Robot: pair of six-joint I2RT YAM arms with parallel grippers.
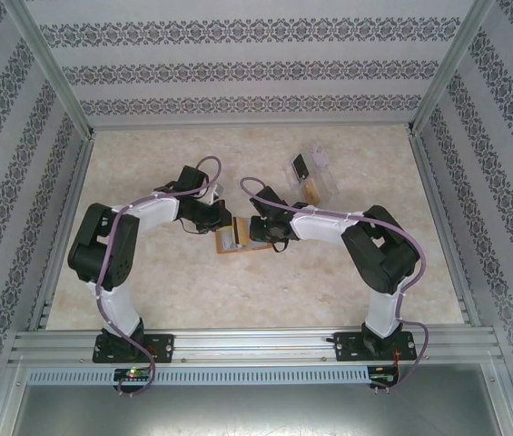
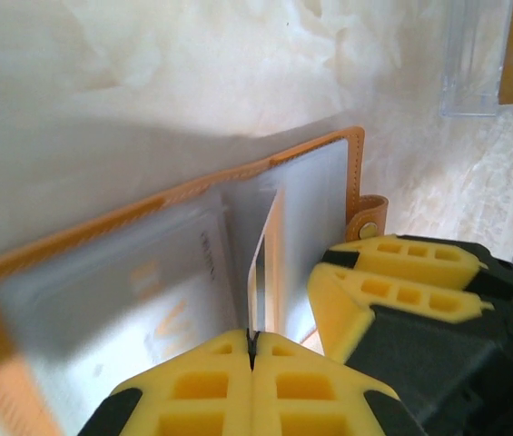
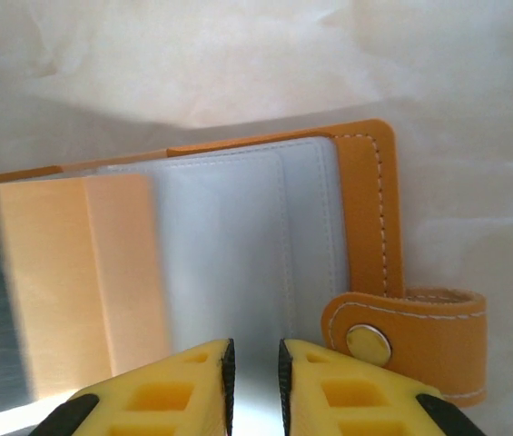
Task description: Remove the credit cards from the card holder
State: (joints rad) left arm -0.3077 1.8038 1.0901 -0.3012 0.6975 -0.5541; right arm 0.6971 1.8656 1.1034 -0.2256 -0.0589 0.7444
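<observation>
While my right gripper point(image 3: 254, 352) clamps the card holder point(image 3: 369, 209), I want a straight pull.
Left gripper point(image 2: 251, 343) is closed tight on a credit card point(image 2: 258, 272) edge.

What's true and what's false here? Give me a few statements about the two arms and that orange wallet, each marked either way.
1. The orange wallet lies open. True.
2. The left tool stands wide open. False: its fingers are pressed together on a thin sheet standing up from the wallet.
3. The snap tab is fastened. False: it lies loose beside the open cover.
4. A clear tray sits farther back on the table than the wallet. True.
5. The right tool grips the wallet's clear pocket pages. True.
</observation>
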